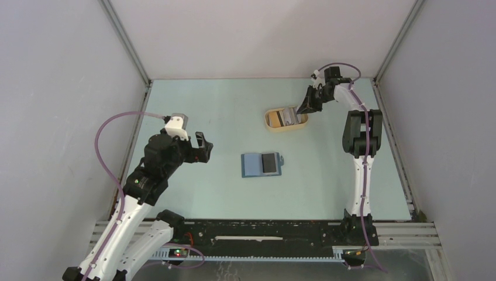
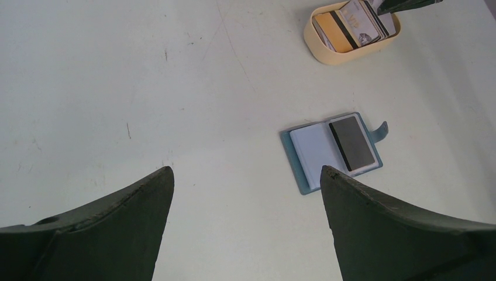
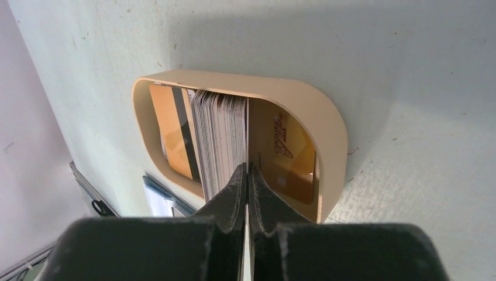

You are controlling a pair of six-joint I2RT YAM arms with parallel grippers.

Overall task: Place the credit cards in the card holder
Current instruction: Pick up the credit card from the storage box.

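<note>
The teal-blue card holder (image 1: 261, 164) lies open on the table's middle, with a dark card (image 1: 269, 162) on its right half; the left wrist view shows both holder (image 2: 310, 149) and dark card (image 2: 351, 142). Several more credit cards (image 3: 219, 134) stand on edge in the tan oval tray (image 3: 327, 129). My right gripper (image 3: 247, 167) reaches into the tray (image 1: 270, 124) from the right and is shut on the edge of one thin card (image 3: 247, 129) beside the stack. My left gripper (image 2: 247, 170) is open and empty, hovering left of the holder.
A gold card (image 3: 286, 152) leans against the tray's right wall and another with a dark stripe (image 3: 175, 134) against its left wall. Grey enclosure walls surround the table on three sides. The arm bases and a black rail (image 1: 263, 231) line the near edge.
</note>
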